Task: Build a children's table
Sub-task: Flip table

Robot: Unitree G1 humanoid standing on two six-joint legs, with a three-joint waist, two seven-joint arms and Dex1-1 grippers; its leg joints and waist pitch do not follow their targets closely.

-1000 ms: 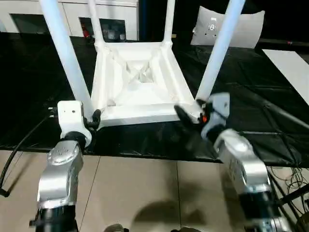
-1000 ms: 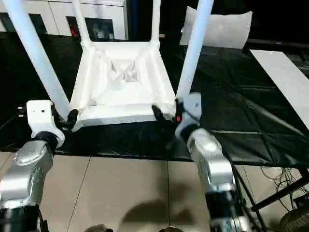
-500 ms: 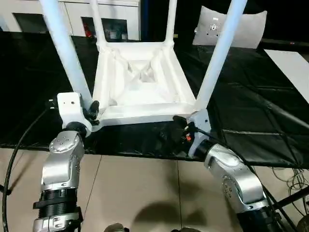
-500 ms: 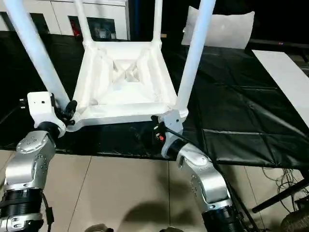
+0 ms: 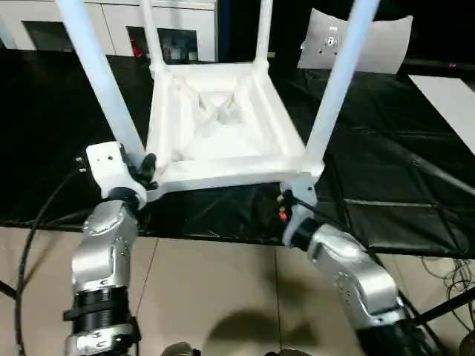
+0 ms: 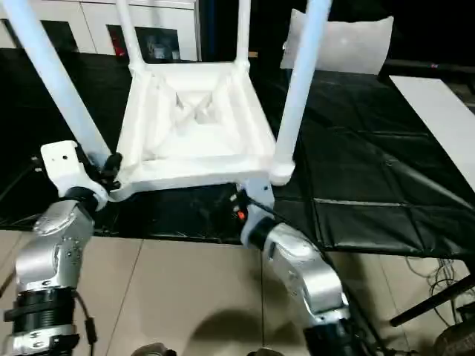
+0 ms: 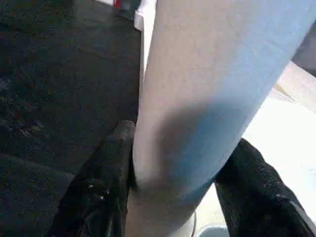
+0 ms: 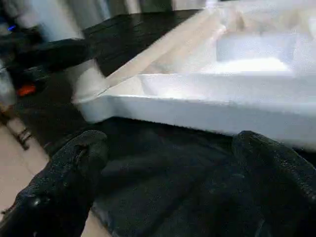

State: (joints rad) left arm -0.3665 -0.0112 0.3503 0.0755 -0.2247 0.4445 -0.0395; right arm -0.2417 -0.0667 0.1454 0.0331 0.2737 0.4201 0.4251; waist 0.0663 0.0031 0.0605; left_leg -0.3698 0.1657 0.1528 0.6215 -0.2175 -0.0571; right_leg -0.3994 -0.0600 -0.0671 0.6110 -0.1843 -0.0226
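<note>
Dropped lower and swung in under the near edge since a second ago: right gripper (image 8: 163,182), formerly raised beside the near right leg (image 5: 332,93), now low at the front rim of the tabletop (image 5: 223,159), fingers spread wide with nothing between them. Closed in on the near left leg (image 5: 100,78) over the same second: left gripper (image 7: 170,173), black pads now pressed to either side of the tube just above its socket, holding it. Near left corner apparently still flat on the black mat (image 5: 386,141), judging by the unchanged slant of the front rim.

Lying upside down on the mat: children's table, ribbed underside up, all four tapered legs standing in their corner sockets, the two far legs (image 5: 260,33) near the white cabinet (image 5: 171,30) behind.

Likely step in hand: gripping the assembled table to turn it upright.

Possible trouble: a one-sided lift by the left leg alone, prying the tube out of its socket or letting the smooth plastic slide through the pads. With the right gripper unclosed and below the rim, a chance of the table pivoting on its far edge and skidding across the mat. Cannot tell how firmly the legs are seated.
</note>
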